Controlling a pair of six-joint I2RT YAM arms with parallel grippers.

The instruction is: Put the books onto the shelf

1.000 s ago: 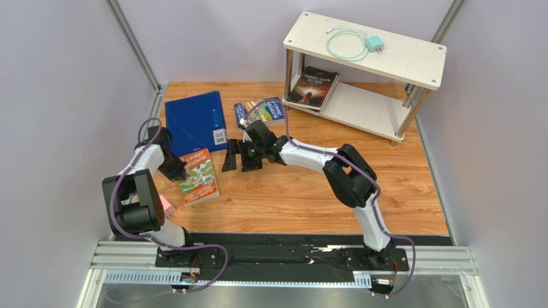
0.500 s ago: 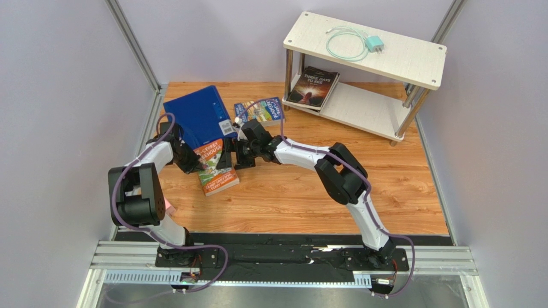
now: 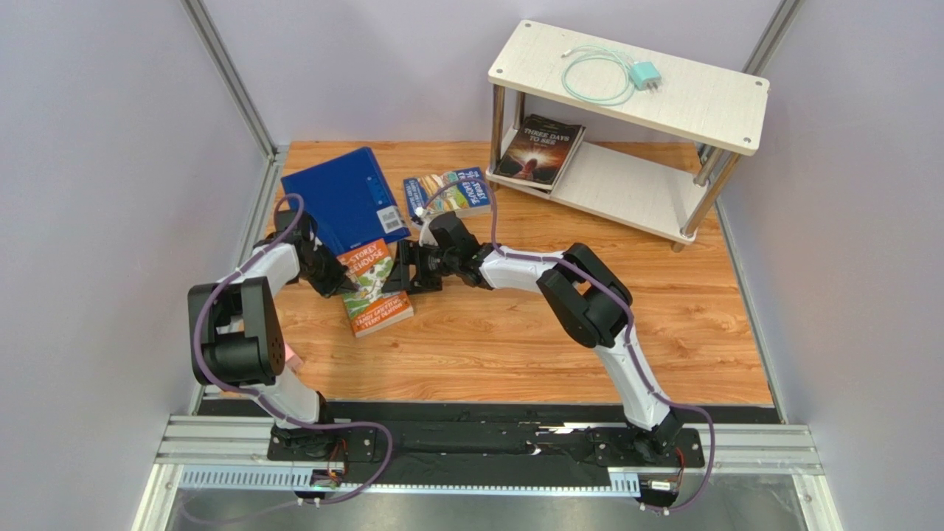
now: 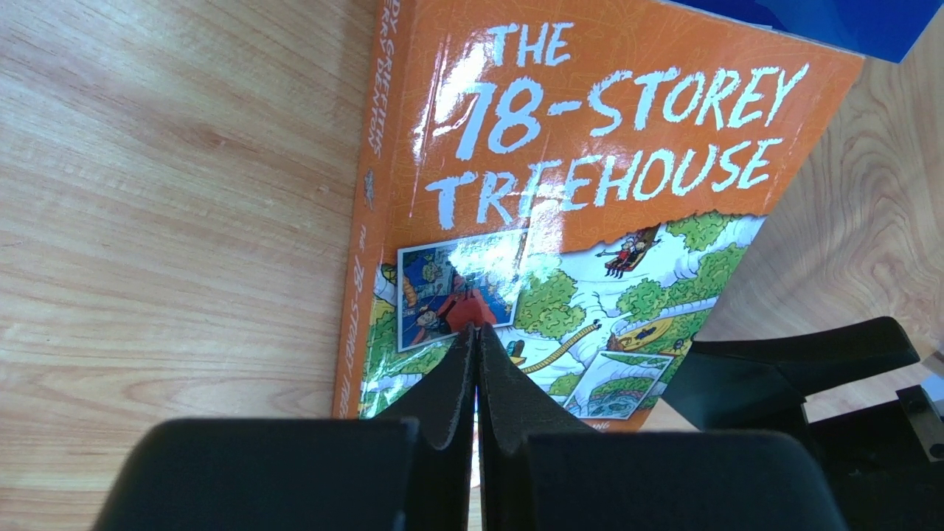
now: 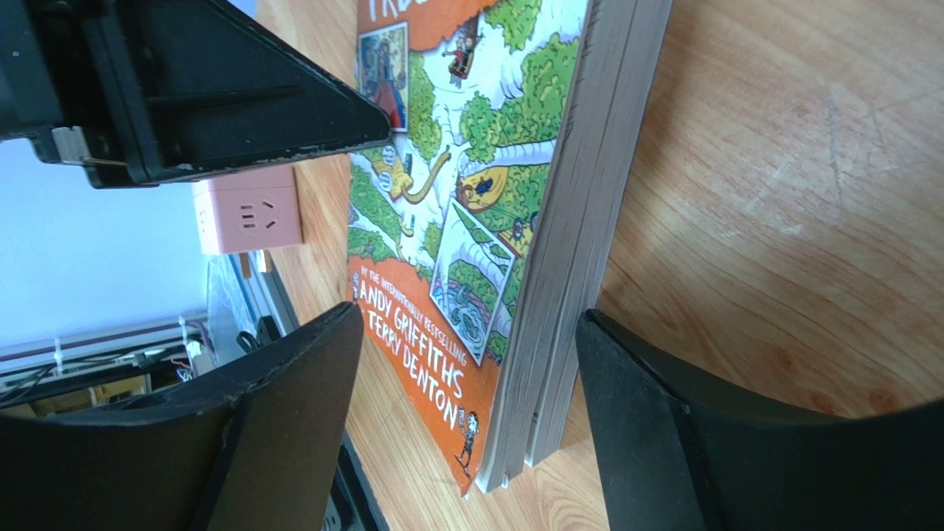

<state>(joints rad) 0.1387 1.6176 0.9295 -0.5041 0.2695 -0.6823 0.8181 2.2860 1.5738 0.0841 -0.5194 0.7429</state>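
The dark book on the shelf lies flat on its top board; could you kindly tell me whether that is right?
Not quite: the dark book lies flat on the shelf's lower board, not its top one. The top external view shows this; the top board carries a mint charger.

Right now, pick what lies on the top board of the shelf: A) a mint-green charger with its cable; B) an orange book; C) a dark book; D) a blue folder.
A: the charger lies on the top board of the shelf, while the dark book sits on the lower board.
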